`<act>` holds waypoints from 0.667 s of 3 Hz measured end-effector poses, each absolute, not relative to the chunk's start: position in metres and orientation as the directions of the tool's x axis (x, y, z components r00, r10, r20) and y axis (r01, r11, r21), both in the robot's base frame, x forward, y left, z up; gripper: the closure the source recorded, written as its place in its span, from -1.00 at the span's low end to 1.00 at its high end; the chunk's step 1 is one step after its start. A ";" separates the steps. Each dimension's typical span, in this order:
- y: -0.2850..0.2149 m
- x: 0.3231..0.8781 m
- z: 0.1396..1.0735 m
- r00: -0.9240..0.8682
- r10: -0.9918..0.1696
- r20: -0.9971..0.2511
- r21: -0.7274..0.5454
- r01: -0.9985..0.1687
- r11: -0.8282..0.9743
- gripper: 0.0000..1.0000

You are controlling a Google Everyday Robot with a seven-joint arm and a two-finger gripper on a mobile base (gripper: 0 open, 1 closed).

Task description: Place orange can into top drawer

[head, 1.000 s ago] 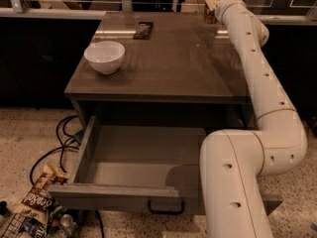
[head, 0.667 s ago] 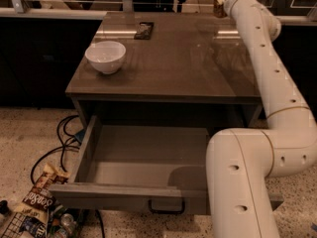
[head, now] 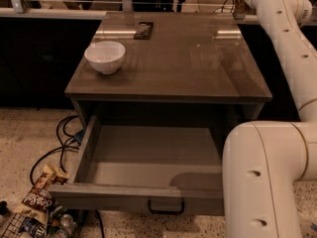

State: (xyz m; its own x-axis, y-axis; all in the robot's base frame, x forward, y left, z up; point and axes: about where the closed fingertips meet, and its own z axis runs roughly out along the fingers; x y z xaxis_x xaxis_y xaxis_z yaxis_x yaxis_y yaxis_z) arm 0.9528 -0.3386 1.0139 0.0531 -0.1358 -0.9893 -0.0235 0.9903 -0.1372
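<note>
The top drawer (head: 124, 195) is pulled open under the table, and its inside is bare. Its dark pull handle (head: 166, 208) hangs on the front panel. My gripper (head: 240, 4) is at the far right corner of the table, near the top edge of the camera view. It is shut on the orange can (head: 241, 9), a small dark orange-brown cylinder held high above the tabletop's level. My white arm (head: 292, 48) runs down the right side to its large base segment (head: 262, 182) beside the drawer.
A white bowl (head: 105, 57) stands on the left of the tabletop (head: 183, 63). A small dark flat object (head: 143, 29) lies near the back. Black cables (head: 62, 143) and snack bags (head: 32, 202) lie on the floor left of the drawer.
My gripper has moved to the right along the table's back edge with the orange can in it. The bowl and drawer have not moved.
</note>
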 end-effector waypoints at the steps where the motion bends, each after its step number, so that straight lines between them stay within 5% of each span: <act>1: -0.343 0.905 1.081 0.128 -0.097 -0.987 -0.098 -0.005 0.995 1.00; 2: -0.343 0.904 1.081 0.128 -0.097 -0.987 -0.098 -0.005 0.995 1.00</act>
State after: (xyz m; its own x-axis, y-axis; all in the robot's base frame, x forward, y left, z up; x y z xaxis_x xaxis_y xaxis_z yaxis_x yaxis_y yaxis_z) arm 0.9041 -0.3425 1.0807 0.1277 -0.0969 -0.9871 -0.0051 0.9951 -0.0984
